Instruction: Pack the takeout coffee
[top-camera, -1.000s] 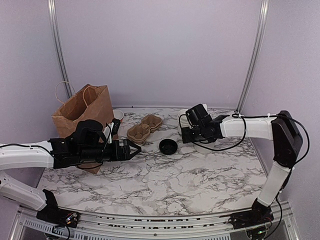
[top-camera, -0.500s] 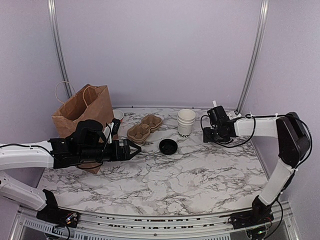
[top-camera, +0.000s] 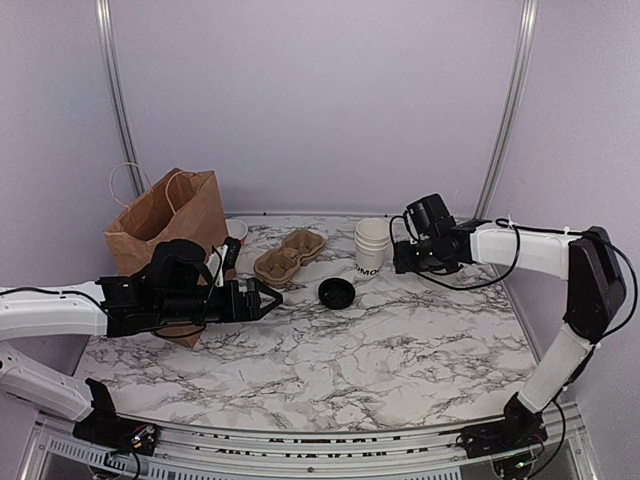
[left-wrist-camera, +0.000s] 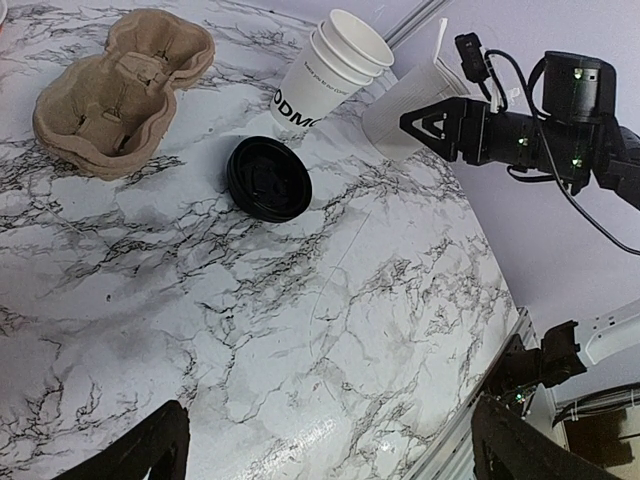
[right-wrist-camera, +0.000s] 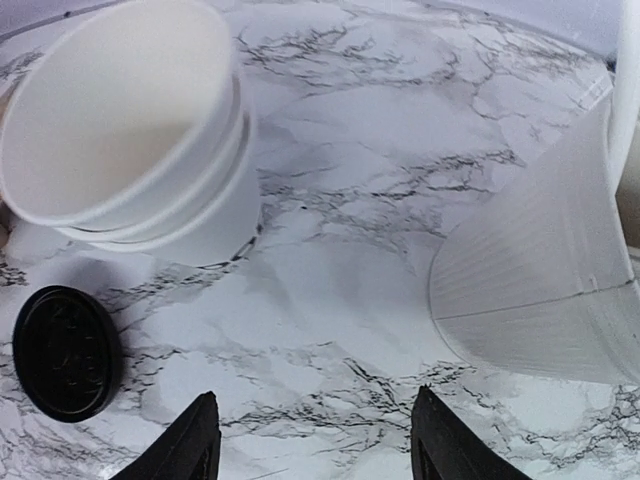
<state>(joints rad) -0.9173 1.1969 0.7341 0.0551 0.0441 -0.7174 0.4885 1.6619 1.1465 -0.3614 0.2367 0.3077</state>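
Since the earlier frame my right gripper (right-wrist-camera: 315, 402) has swung back toward the white paper cup with dark lettering (top-camera: 371, 246), which stands upright at the rear of the marble table (top-camera: 400, 340). Its fingers are apart and empty. The round black plastic lid (top-camera: 336, 292) lies off the cup, just in front. My left gripper (left-wrist-camera: 328, 405) gapes wide, holding nothing.

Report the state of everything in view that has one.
Stack of white paper cups with dark lettering: upright, uncovered, top cup empty.
Round black plastic lid: off, lying beside the cups.
Brown pulp cup carrier: empty.
Brown paper bag: standing upright.
Translucent ribbed plastic cup: upright.
Left gripper: open, empty.
Right gripper: open, empty.
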